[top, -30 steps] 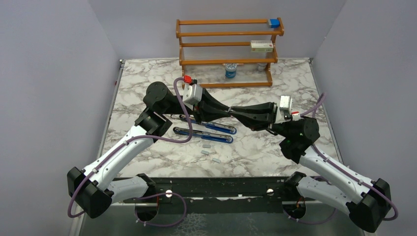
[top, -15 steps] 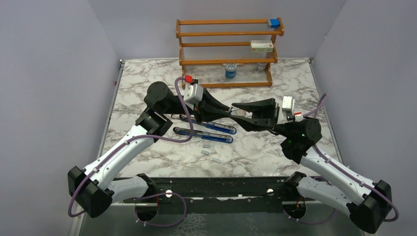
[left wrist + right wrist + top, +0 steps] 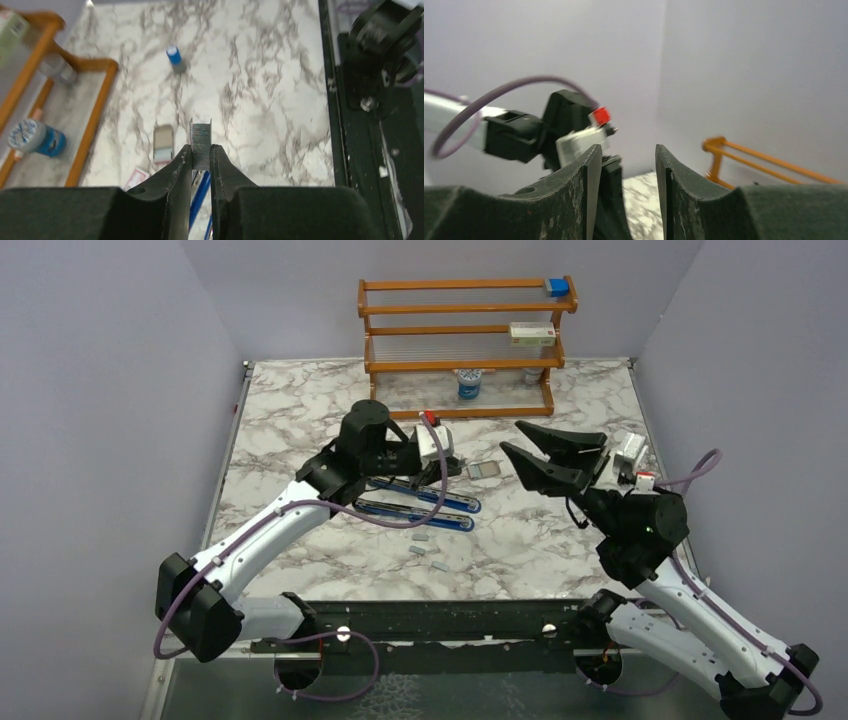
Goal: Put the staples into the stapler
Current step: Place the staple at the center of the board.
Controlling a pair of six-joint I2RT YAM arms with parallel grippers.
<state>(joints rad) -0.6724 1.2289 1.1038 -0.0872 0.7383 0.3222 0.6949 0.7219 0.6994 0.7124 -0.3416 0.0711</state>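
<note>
One staple strip [image 3: 201,145], silver-grey, pinched between the fingertips of the left gripper [image 3: 201,156]. Jaws closed on its near half, far half sticking out past the tips. Held above the middle of the marble table [image 3: 300,420], with the blue of the stapler showing just below the fingers in the left wrist view.

Stapler [image 3: 425,517] opened out flat on the marble, two long blue arms lying side by side, their left ends hidden under the left arm. Three loose staples [image 3: 421,536] on the near side of the stapler: short grey pieces, apart from one another, none touching it. Small flat grey tray [image 3: 484,470] beyond the stapler's right end, close beside the left gripper's tip.

Right gripper [image 3: 510,435] to the right of all this, raised off the table, fingers spread well apart with nothing between them.

Wooden rack [image 3: 460,365] at the far edge of the table: blue block [image 3: 557,286] on the top rail, green-and-white box [image 3: 532,334] one shelf down, blue-and-white jar [image 3: 469,383] at the bottom. Small blue cylinder [image 3: 174,54] standing alone on the marble, seen from the left wrist only.
</note>
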